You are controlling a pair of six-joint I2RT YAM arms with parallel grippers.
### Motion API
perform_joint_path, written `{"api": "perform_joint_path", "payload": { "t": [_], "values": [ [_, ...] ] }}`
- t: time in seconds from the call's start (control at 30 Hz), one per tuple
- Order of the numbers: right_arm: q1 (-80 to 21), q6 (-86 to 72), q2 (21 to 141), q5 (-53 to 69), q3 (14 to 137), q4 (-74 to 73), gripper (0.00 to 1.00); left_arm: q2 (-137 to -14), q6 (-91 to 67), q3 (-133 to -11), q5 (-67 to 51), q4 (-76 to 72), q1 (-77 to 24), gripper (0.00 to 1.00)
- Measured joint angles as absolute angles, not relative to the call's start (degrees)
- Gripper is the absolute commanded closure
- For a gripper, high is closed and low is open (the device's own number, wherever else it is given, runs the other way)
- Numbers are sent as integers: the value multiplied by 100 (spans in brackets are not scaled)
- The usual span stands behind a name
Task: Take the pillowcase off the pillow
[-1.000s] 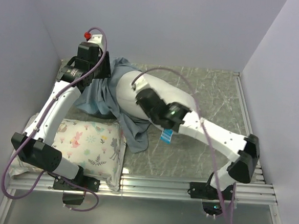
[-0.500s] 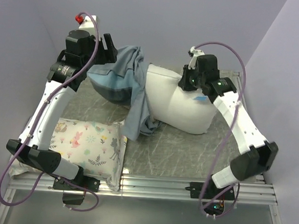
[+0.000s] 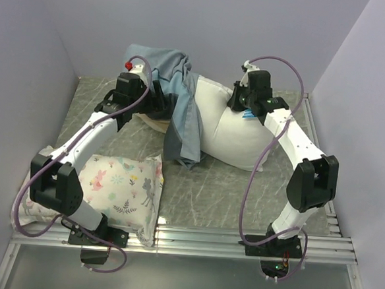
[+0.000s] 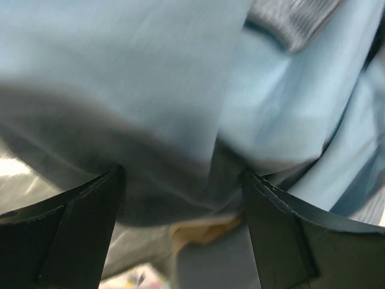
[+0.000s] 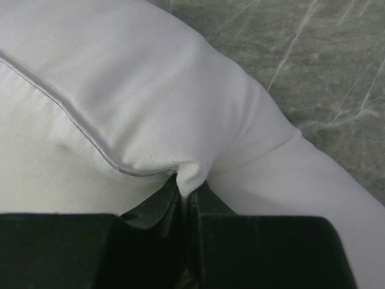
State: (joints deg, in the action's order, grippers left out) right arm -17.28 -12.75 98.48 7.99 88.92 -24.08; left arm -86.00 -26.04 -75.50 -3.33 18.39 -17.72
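Observation:
The plump white pillow (image 3: 236,137) lies at the back of the table with its blue tag (image 3: 250,114) showing. My right gripper (image 3: 239,100) is shut on a pinch of its white cloth (image 5: 120,90) by the piped seam, the jaws (image 5: 189,188) pressed together. The pillowcase (image 3: 182,107), slate blue-grey with a striped bit, drapes over the pillow's left end and hangs to the table. My left gripper (image 3: 161,97) sits against it with fingers wide apart (image 4: 182,180). Blue fabric (image 4: 150,78) fills that view, bulging between the fingers, which do not clamp it.
A smaller floral deer-print pillow (image 3: 117,185) lies at the front left beside the left arm. Marbled grey table surface (image 3: 209,185) shows in front of the white pillow. Lavender walls close in the back and both sides. A metal rail (image 3: 238,240) runs along the near edge.
The left arm has dropped and swung right toward the pillow, and the pillowcase bunch it held aloft now drapes over the pillow's left end. The right gripper keeps its hold, shifted slightly.

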Motion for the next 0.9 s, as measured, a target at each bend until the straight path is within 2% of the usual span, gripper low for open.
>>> {"api": "perform_joint_path", "payload": {
  "t": [0.1,0.17,0.2,0.23,0.27,0.43,0.73,0.9],
  "values": [
    [-1848,-1273,9789,655,8820,-2340,100,-8796,-2834,-7518,-412,1358,-1774,23],
    [-1911,-1260,9679,576,8709,-2307,100,-8921,-2967,-7529,-355,1125,-1774,47],
    [-1938,-1260,9607,537,8650,-2300,100,-9004,-3020,-7572,-266,1092,-1772,65],
    [-1955,-1260,9526,515,8578,-2292,100,-9115,-3081,-7662,-123,1105,-1774,93],
    [-1966,-1260,9452,493,8527,-2292,100,-9264,-3122,-7793,47,1153,-1772,100],
    [-2012,-1264,8978,287,8385,-2471,100,-9730,-3218,-8287,655,1306,-1621,100],
    [-1747,-1441,8272,523,8394,-3192,100,-9690,-3632,-8285,904,1575,64,100],
    [-1535,-1520,7955,744,8420,-3570,100,-9459,-3732,-8285,764,1798,191,100]
  ]
}}
